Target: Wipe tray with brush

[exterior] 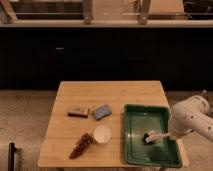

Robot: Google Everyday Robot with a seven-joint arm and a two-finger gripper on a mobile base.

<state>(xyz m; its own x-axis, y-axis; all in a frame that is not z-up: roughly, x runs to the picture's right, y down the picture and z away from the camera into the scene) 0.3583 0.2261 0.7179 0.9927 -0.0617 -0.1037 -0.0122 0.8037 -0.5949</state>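
Wiping appears under way: gripper (169, 135), jaws pinching the brush (154, 136), head down on the tray (131, 150) floor; remaining area undetermined.

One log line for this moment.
step: wiping | gripper: over tray, right side | brush: head on tray floor

Wooden table (75, 132), brown-black block (78, 111), blue-grey sponge (102, 111), white cup (102, 134), brown pinecone-like clump (81, 146)
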